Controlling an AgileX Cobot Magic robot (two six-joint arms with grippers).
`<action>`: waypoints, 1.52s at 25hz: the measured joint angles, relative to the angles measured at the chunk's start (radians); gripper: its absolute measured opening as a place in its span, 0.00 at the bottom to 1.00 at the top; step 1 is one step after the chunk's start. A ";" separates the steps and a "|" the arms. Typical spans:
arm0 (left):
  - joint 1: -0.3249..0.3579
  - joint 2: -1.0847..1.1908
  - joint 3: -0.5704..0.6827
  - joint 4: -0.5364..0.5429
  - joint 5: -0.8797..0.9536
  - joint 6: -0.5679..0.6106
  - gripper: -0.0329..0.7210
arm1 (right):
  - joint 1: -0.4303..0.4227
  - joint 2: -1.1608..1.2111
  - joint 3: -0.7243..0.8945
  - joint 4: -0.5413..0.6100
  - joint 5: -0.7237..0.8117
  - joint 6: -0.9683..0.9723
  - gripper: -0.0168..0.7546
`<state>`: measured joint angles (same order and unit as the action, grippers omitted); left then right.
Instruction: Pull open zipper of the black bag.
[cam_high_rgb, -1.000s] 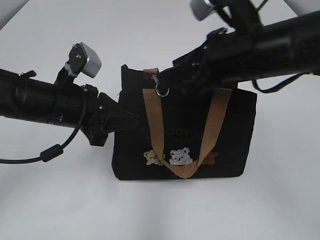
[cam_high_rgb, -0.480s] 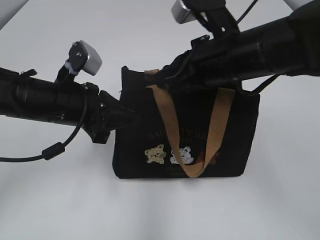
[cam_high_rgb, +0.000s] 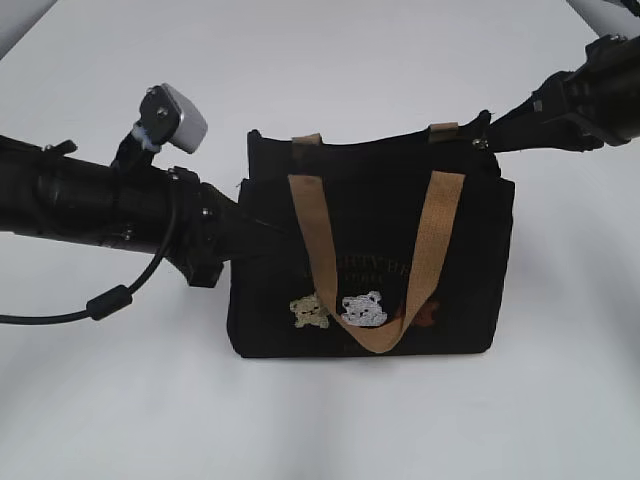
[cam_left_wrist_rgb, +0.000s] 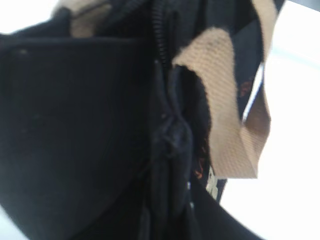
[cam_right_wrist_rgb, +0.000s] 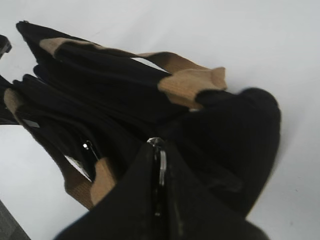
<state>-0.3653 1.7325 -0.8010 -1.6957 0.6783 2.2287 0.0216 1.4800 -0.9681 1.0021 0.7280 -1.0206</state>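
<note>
The black bag (cam_high_rgb: 370, 260) stands upright on the white table (cam_high_rgb: 320, 420), with its tan handles (cam_high_rgb: 312, 250) hanging down the front over three little bear patches (cam_high_rgb: 362, 310).

The left gripper (cam_high_rgb: 262, 232) is pressed against the left end of the bag. Its jaws are nearly closed, and in the left wrist view they look pinched on the black cloth (cam_left_wrist_rgb: 172, 135) at that end, though it is too dark and blurry to be sure. It seems to be there to hold the bag steady so it does not slide when the other arm pulls.

The right gripper (cam_high_rgb: 487, 139) is at the top right corner of the bag, squeezed tight. In the right wrist view its closed tips sit right on the silver ring (cam_right_wrist_rgb: 159, 160) of the zipper (cam_high_rgb: 380, 145) pull (the ring peeks out between them). So the pull is now at the right end of the top edge, and the bag's mouth looks loose and open behind it. The job looks almost done.
</note>
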 joint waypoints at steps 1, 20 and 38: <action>0.000 0.000 0.000 -0.013 -0.010 -0.008 0.13 | -0.001 -0.001 -0.002 -0.001 0.016 0.006 0.08; 0.002 -0.599 0.019 1.353 -0.035 -2.004 0.45 | -0.004 -0.530 0.046 -0.694 0.408 0.685 0.66; 0.004 -1.721 0.273 1.717 0.387 -2.326 0.40 | 0.008 -1.262 0.481 -0.875 0.377 0.847 0.55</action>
<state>-0.3612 0.0113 -0.5284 0.0217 1.0652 -0.0972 0.0292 0.2177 -0.4873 0.1273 1.1048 -0.1731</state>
